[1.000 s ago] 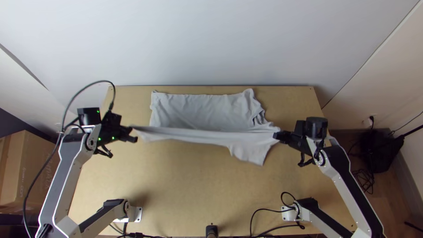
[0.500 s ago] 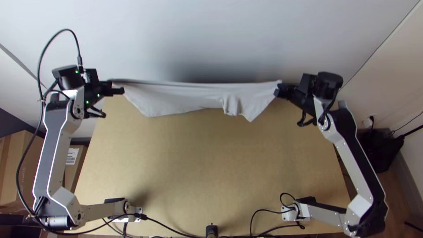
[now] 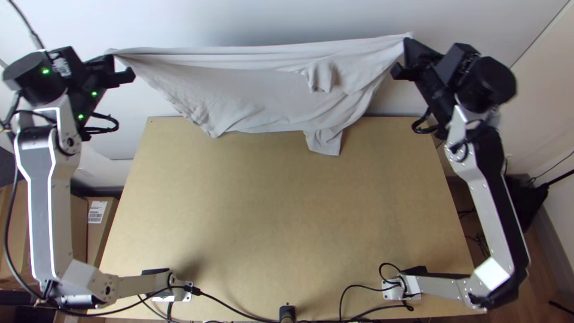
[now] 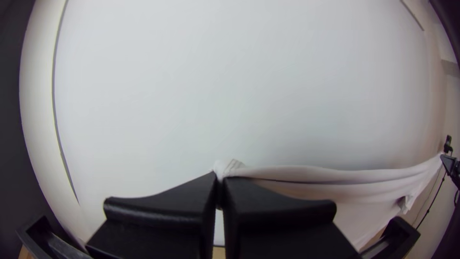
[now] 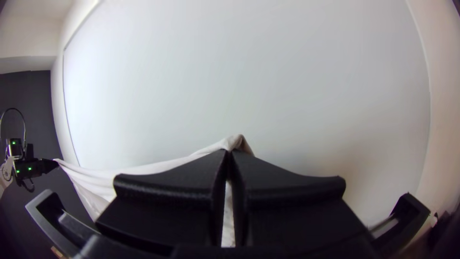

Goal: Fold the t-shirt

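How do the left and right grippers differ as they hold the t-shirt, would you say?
The left gripper carries green lights; the right gripper looks plain black. The left pinches the t-shirt's end farther from its small flap; the right, the nearer end. Both are shut.

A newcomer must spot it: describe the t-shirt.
Find the light wooden table, then look toward the white wall beyond its far edge. In front of that wall, the pale grey t-shirt hangs stretched between the left gripper and the right gripper. Loose folds and a small flap set this soft cloth apart from the flat wall behind.
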